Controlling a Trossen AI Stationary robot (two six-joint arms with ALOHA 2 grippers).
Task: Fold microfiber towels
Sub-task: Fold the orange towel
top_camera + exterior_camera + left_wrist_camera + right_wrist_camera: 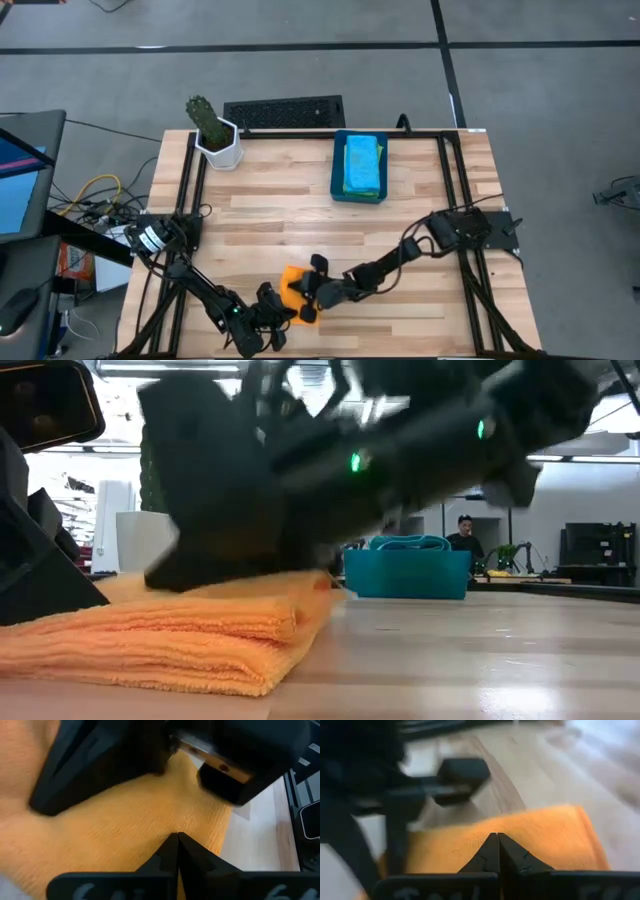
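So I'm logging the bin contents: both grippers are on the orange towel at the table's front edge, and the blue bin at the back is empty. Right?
Not quite. The high view shows the blue bin is not empty: folded light blue and green towels lie in it. The rest holds: the left gripper and right gripper are both shut over the orange towel near the front edge.

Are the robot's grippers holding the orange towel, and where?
It cannot be told. Both the left gripper and right gripper are shut, tips against the folded orange towel, but no pinch shows.
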